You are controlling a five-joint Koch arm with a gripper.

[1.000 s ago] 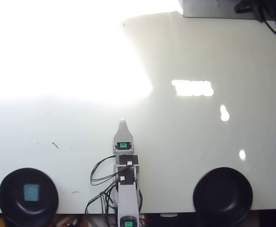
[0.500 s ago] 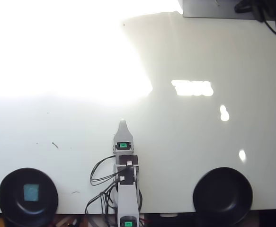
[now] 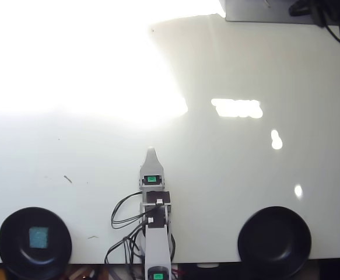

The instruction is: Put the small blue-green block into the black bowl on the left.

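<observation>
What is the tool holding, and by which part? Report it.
Nothing, as far as the overhead view shows. The tool sits over bare table, though whether its jaws are open cannot be told. The blue-green block already lies in the left black bowl.

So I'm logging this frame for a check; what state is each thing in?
Block: lying inside the left bowl, flat on its bottom.
Left bowl: upright, holds the block.
Right bowl: upright, empty.
Gripper: over bare table between the bowls, holding nothing; only one tip shows, so open or shut can't be told.
</observation>
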